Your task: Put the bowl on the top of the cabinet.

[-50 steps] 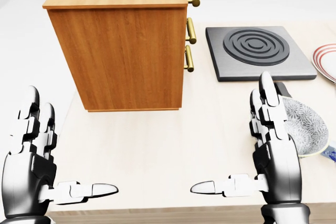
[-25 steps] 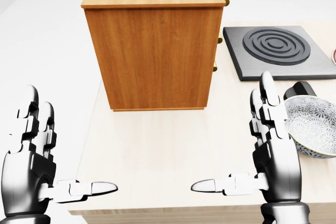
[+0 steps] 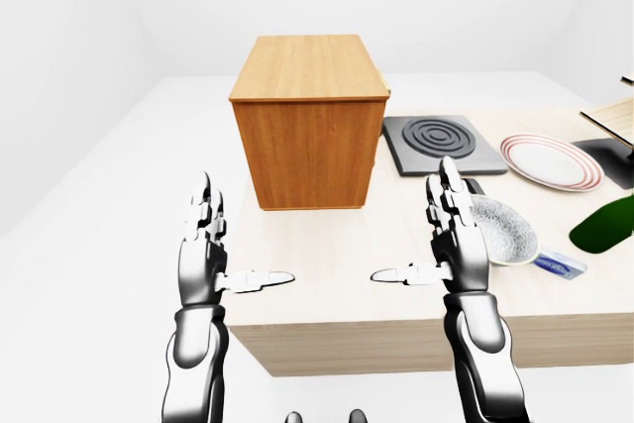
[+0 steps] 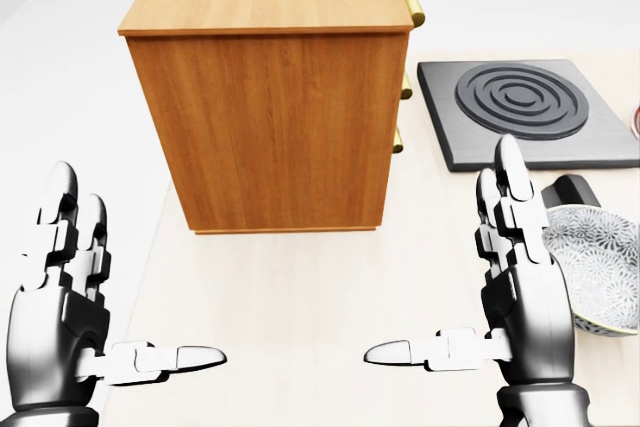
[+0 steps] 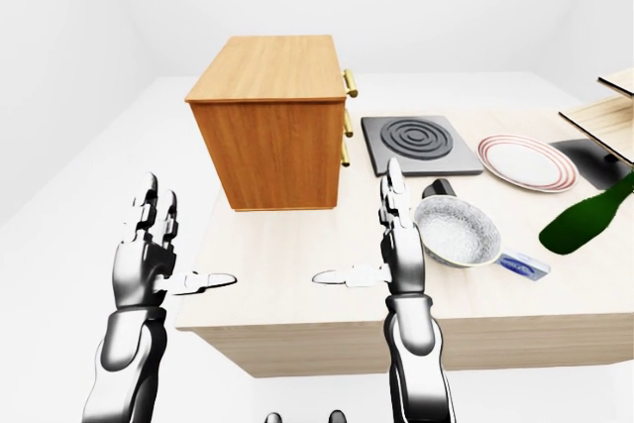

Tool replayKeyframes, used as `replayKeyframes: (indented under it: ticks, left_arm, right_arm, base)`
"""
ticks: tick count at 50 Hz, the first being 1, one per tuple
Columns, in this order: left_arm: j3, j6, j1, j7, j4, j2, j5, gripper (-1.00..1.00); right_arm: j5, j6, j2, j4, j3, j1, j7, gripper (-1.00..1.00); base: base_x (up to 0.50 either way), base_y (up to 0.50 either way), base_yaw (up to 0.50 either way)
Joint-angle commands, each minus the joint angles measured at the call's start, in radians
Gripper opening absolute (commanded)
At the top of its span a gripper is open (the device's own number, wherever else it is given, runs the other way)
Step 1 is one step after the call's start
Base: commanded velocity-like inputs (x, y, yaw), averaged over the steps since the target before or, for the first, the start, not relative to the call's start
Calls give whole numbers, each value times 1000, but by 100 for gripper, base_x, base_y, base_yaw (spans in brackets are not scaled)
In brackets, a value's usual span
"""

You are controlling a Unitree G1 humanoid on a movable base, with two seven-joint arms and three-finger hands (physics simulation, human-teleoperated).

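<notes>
Resting on the desk (image 5: 297,274) just beside the right robot hand (image 5: 396,245), the bowl (image 5: 458,232) is untouched. Both robot hands, left (image 5: 144,255) too, are spread open and empty. Grasping, lifting and setting it on the cabinet (image 5: 272,126) top all remain.

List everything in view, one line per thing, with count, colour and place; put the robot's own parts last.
cabinet: one, brown wood with brass handles, left part of the table.
burner plate: one, dark grey with rings, right of the cabinet.
plate: one, white with red rim, right of the burner plate.
bowl: one, grey patterned, beside the right hand.
bottle: one, dark green, lying at the right edge.
small packet: one, blue and white, below the bowl.
table: one, pale wood.
left hand: one, silver and black, open, empty.
right hand: one, silver and black, open, empty.
</notes>
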Motion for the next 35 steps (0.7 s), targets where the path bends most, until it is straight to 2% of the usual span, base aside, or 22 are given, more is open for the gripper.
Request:
replayKeyframes:
  ticks: [1,35]
  left_arm:
    - [-2,0,-4,-3,11,0,0,100]
    - [-4,0,-9,-8,26,2,-1,100]
  right_arm:
    - [0,0,0,6,0,-2,0,100]
    - [1,0,-1,6,1,-1,3,100]
  base:
    - [24,-12,0]
    - [24,-2,0]
